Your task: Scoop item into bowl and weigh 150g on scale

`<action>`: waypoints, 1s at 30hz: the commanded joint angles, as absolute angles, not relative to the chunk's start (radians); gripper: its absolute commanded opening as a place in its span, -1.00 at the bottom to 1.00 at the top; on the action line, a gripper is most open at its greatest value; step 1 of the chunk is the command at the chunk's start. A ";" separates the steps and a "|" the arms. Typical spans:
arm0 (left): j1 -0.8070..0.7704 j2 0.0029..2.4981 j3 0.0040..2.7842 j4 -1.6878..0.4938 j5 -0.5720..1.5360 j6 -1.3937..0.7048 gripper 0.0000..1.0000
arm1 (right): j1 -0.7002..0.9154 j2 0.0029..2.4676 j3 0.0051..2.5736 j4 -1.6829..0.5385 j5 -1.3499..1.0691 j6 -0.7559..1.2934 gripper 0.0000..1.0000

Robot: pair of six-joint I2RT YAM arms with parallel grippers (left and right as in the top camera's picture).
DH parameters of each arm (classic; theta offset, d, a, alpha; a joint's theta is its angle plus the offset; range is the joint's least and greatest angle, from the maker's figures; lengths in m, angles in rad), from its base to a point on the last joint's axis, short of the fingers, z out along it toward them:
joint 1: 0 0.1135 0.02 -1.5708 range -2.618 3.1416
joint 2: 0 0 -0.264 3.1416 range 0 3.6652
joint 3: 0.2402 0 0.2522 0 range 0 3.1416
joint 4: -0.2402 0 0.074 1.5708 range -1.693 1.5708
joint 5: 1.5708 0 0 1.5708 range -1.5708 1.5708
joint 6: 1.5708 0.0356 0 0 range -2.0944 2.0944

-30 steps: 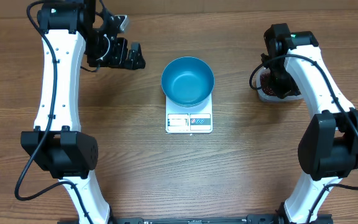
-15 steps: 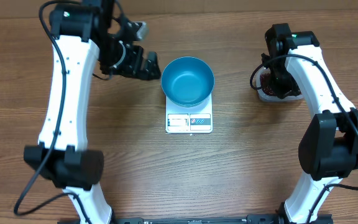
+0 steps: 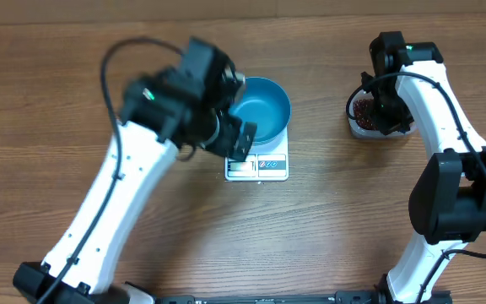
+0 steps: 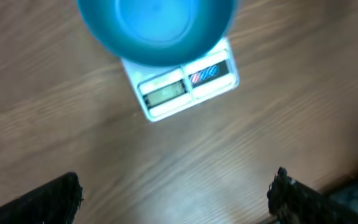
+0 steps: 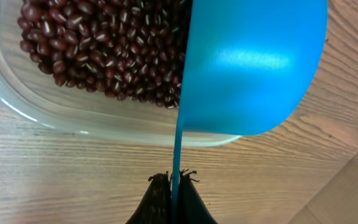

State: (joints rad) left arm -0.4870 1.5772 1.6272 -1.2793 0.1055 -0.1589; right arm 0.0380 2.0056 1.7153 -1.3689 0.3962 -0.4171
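The round blue bowl [image 3: 267,105] stands on the white scale [image 3: 265,166] at the table's middle; in the left wrist view the bowl [image 4: 157,28] is empty and the scale [image 4: 185,87] shows its display. My left gripper [image 3: 241,140] hovers, blurred, at the bowl's left rim over the scale, open, its fingertips [image 4: 51,200] wide apart with only table between them [image 4: 176,199]. At the right, dark red-brown beans [image 5: 104,50] fill a clear tub [image 5: 39,99]. My right gripper [image 5: 174,180] is shut on the thin handle of a blue scoop [image 5: 253,68] tilted over the tub's edge.
In the overhead view the tub [image 3: 369,128] with beans [image 3: 362,106] sits near the back right, under the right gripper [image 3: 384,114]. The left arm [image 3: 133,181] stretches diagonally across the left half of the wooden table [image 3: 327,228].
My left arm has swung fast from the back left to the bowl and scale, still open. The right gripper has hardly moved.
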 commanded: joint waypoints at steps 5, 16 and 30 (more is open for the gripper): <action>-0.505 1.521 1.174 -0.957 -0.004 -0.292 0.99 | 0.030 1.991 1.710 -1.364 0.363 -0.408 -0.93; -0.537 1.598 1.107 -0.836 0.040 -0.188 1.00 | 0.030 1.992 1.710 -1.370 0.356 -0.393 -0.93; -0.632 1.679 1.104 -0.837 -0.079 -0.245 0.99 | 0.030 1.992 1.710 -1.359 0.356 -0.393 -0.93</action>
State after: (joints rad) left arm -0.6380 1.6733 1.1065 -0.8375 -0.0364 -0.2180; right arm 0.0380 2.0056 1.7145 -1.3693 0.3733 -0.3962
